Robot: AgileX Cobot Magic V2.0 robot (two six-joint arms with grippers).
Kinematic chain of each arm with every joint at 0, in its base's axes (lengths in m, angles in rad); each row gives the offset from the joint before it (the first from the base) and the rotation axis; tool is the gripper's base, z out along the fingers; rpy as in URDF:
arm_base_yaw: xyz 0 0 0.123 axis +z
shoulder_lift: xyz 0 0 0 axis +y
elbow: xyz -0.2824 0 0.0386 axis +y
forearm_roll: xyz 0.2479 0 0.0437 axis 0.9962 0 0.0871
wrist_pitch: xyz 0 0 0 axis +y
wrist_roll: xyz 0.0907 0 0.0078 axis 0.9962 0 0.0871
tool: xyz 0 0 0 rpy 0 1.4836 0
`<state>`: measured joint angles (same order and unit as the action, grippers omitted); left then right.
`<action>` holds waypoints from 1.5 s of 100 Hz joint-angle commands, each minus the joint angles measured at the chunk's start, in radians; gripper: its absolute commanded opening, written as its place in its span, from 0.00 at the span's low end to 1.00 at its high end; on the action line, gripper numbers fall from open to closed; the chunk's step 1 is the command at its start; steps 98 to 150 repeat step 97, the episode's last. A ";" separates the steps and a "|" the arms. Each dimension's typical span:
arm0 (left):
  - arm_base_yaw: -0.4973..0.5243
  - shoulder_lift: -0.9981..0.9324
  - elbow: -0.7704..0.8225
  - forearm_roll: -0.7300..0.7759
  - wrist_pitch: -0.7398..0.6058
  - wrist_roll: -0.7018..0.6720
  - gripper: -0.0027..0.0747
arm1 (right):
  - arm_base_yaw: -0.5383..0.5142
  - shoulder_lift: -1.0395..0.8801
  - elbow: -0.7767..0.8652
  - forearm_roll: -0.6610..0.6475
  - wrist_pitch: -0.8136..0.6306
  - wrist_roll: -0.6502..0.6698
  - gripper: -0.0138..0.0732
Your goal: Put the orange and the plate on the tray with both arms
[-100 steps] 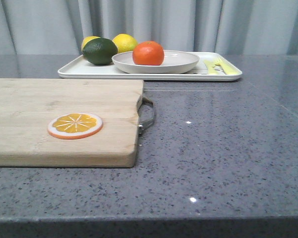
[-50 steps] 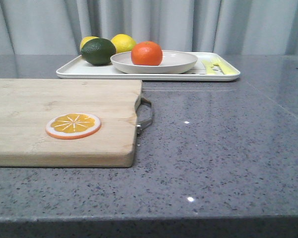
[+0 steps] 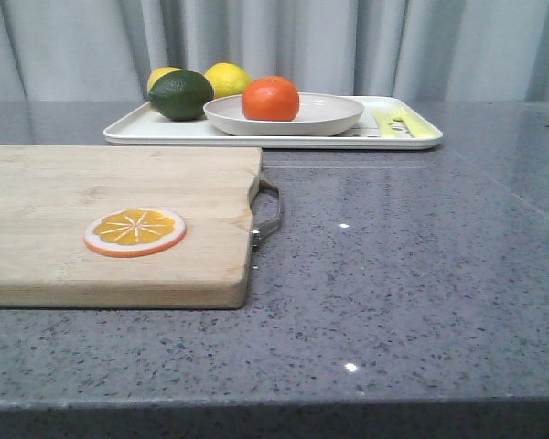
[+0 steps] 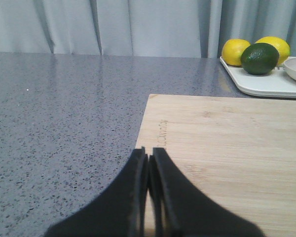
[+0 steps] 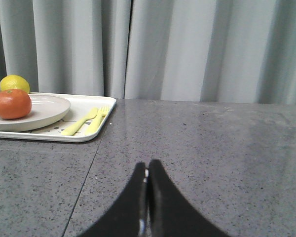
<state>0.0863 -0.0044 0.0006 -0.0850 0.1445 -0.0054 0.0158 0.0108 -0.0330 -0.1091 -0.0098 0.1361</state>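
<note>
Nearest, both arms sit clenched and empty: the left gripper [image 4: 149, 163] over the cutting board [image 3: 119, 219], the right gripper [image 5: 147, 173] over bare counter. Beyond the board, the orange [image 3: 270, 98] rests in the plate [image 3: 325, 114] on the tray [image 3: 146, 133] — a careless reach could roll the orange out.

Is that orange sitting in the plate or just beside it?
In it. The orange rests inside the plate, whose rim curves in front of the fruit, and the plate stands on the tray.

Orange [image 3: 271, 98] on plate [image 3: 325, 117] on tray [image 3: 165, 132]
</note>
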 commanded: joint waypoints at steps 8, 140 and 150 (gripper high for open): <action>0.001 -0.033 0.009 -0.002 -0.070 -0.012 0.01 | -0.007 -0.033 0.026 -0.014 -0.081 0.003 0.08; 0.001 -0.033 0.009 -0.002 -0.070 -0.012 0.01 | -0.007 -0.034 0.039 -0.010 -0.038 0.003 0.08; 0.001 -0.033 0.009 -0.002 -0.070 -0.012 0.01 | -0.007 -0.034 0.039 -0.010 -0.038 0.003 0.08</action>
